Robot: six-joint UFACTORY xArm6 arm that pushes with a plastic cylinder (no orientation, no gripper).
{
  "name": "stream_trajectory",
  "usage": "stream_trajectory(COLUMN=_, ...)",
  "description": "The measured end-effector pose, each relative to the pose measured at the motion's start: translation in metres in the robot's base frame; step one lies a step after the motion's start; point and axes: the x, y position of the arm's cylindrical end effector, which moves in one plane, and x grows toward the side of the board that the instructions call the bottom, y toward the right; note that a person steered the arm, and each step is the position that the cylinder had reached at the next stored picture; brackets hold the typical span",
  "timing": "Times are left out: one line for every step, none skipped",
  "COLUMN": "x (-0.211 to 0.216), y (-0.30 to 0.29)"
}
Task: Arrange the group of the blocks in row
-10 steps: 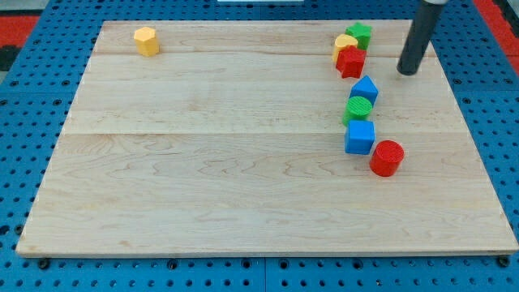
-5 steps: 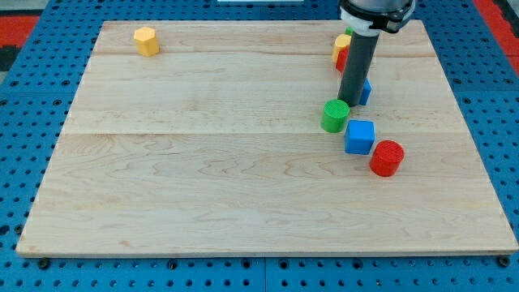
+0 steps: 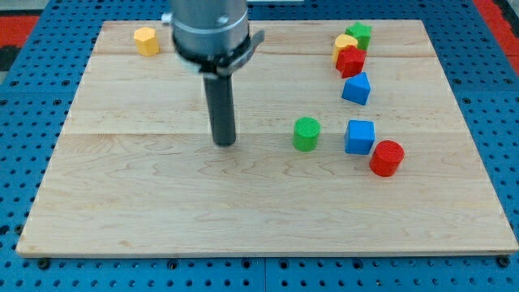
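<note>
My tip (image 3: 225, 143) (a bare rod, so no claw to open or close) sits apart at nine o'clock of the green cylinder (image 3: 306, 133); I judge the next move is to nudge it toward the blue cube (image 3: 359, 136) at three o'clock.

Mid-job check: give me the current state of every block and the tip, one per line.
my tip: on board, left of green cylinder, apart
green cylinder: upright, alone
blue cube: touching red cylinder
blue wedge-like block: just below red block
yellow block, green block: clustered with red
yellow hexagon: isolated
</note>
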Motion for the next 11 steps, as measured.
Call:
stream_trajectory(x=-0.004, y=0.069)
stream_trajectory(x=-0.033, y=0.118)
stream_trajectory(x=-0.035, y=0.139)
stream_trajectory(x=-0.057, y=0.173)
stream_trajectory(x=-0.055, y=0.149)
stream_trajectory(x=-0.053, y=0.113)
stream_trajectory(x=-0.094, y=0.108)
stream_trajectory(x=-0.162, y=0.098)
stream_trajectory(x=-0.177, y=0.138)
stream_trajectory(x=-0.179, y=0.173)
stream_trajectory(x=-0.169, y=0.183)
